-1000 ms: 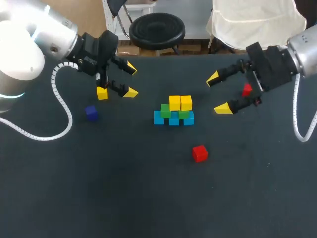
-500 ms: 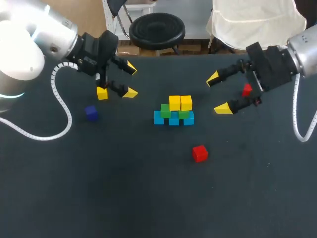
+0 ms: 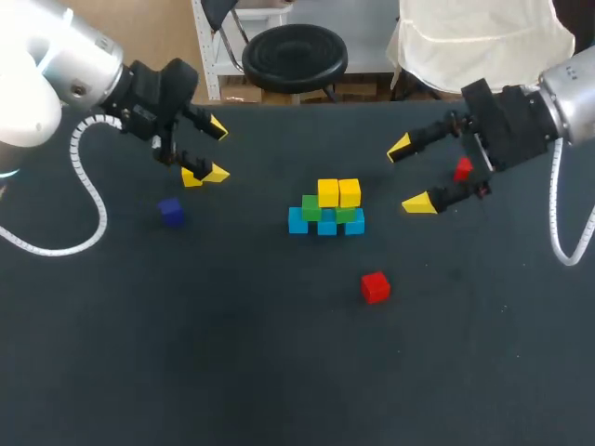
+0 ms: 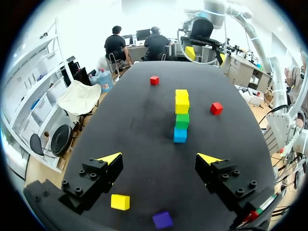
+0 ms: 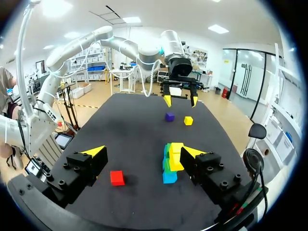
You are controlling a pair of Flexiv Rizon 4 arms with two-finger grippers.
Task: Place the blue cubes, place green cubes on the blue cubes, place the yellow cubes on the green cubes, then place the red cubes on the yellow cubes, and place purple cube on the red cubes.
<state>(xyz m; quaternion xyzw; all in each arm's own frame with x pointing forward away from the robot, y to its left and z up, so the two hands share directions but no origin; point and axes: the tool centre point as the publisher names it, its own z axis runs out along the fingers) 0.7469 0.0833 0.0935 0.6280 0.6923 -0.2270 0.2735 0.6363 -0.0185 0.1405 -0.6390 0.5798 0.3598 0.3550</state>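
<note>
On the black table, the head view shows the build at the middle: three blue cubes in a row, green cubes on them, and two yellow cubes on top that cover most of the green. The near red cube lies alone toward the table's near edge. The far red cube sits toward the right edge, partly hidden by the right gripper, which hangs with its fingers spread and empty. The left gripper, near the far left corner, is also spread and empty. Its lower finger hides part of the loose yellow cube. The purple cube lies just nearer, looking dark blue here. Since the earlier frames the left arm has drawn back toward the left edge, and its finger now overlaps the loose yellow cube. The right arm and all cubes are as they were.

In the left wrist view, the left gripper is wide open with nothing between its fingers. The loose yellow cube and purple cube lie under it. Ahead, the build lines up blue, green and yellow, with a red cube on either side beyond.

In the right wrist view, the right gripper is open and empty. One finger hides part of the build, and the near red cube lies just beside the other. Farther off are the purple cube, the loose yellow cube and the left gripper.
</note>
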